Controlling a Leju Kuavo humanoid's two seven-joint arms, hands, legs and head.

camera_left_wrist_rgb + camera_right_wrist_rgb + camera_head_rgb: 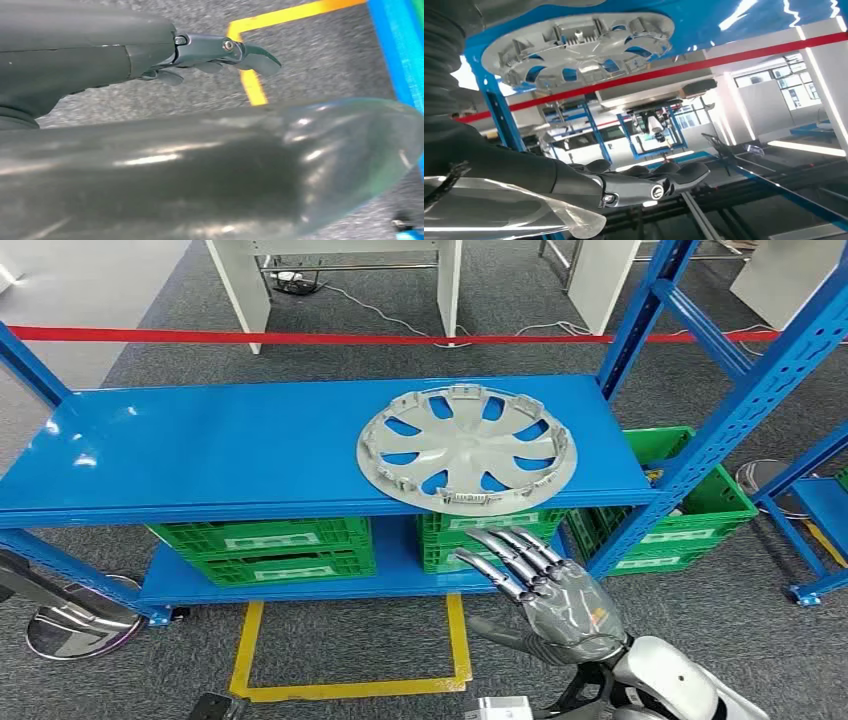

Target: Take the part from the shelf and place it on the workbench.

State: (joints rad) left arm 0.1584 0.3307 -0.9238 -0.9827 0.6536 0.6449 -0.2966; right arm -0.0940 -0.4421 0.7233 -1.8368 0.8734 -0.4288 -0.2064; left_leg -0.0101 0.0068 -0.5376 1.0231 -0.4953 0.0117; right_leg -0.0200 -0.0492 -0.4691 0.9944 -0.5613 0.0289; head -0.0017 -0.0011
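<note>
Grey spoked wheel cover (466, 447) lies flat on blue shelf (220, 445); right hand (548, 587) fingers apparently spread, empty.

No readable text; white labels on green crates (262, 540) under shelf (200, 455) too blurred to read

The right hand (644, 185) is reaching out with fingers (684, 172) extended and apart, holding nothing. The grey hubcap (579, 47) is lying flat on the blue shelf (704, 20), overhanging its edge, apart from the hand. A red tape (724, 57) is stretching behind.
</note>
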